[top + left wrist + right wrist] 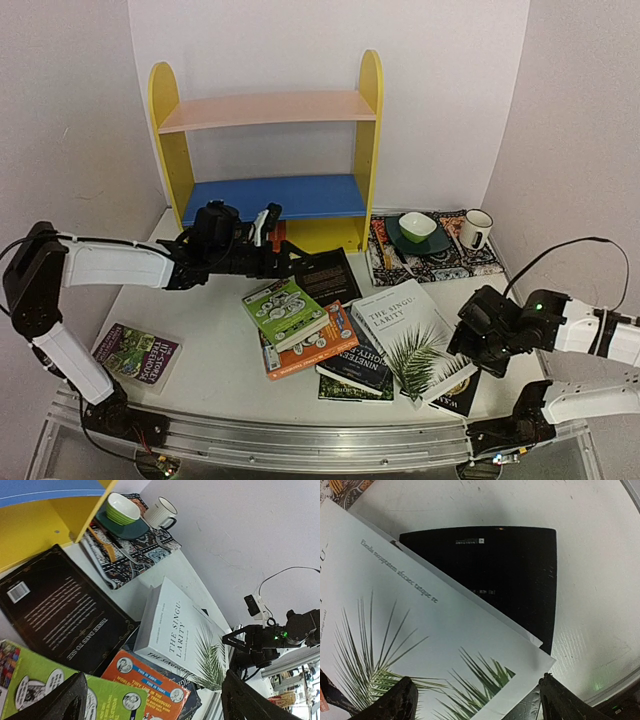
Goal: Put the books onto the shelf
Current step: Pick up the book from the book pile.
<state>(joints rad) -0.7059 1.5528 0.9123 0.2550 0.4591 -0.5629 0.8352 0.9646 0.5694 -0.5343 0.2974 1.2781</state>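
Palm-leaf book lies flat, long axis diagonal, under the right hand, wide open, empty.

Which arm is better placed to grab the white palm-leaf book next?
Right. The open right gripper hangs directly above the palm-leaf book; the left gripper is farther off, by the shelf.

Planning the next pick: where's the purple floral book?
Top view: the purple floral book lies alone near the front-left corner of the table, left of the green book.
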